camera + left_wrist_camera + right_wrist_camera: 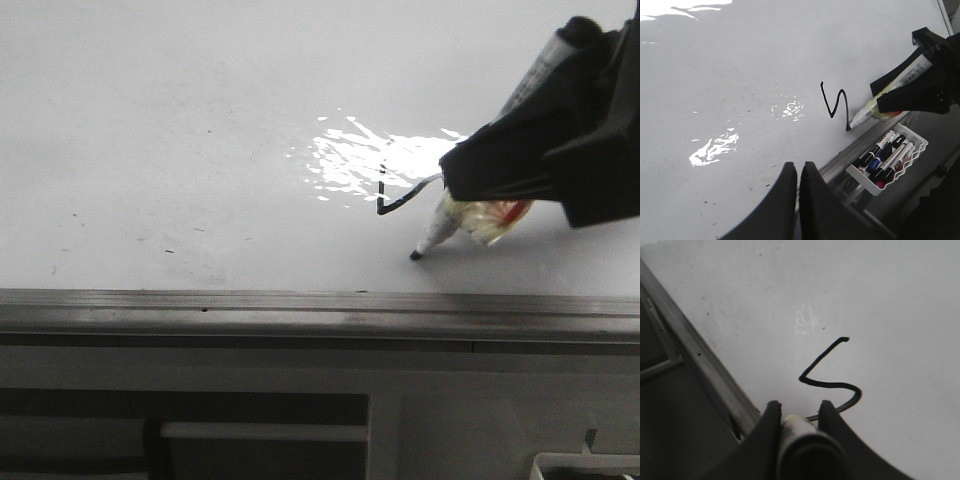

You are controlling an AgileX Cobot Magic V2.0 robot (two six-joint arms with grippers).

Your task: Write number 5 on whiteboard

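The right gripper (470, 215), pinching the marker (436, 230) tip-down near the board's (180, 130) rail (300, 310), seems to be finishing the 5 (836, 106), lacking its top bar; the left gripper (799, 172) idles, pressed together.

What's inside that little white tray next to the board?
The white tray holds several markers lying side by side, black-capped and one blue. Something pinkish shows beneath them; what it is cannot be told, being mostly covered.

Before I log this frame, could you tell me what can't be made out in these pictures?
- Front view: the number 5 is partly lost in glare and behind the right gripper.
- Right wrist view: the marker tip is hidden between the fingers.
- Left wrist view: the tray marker labels are too small to read.
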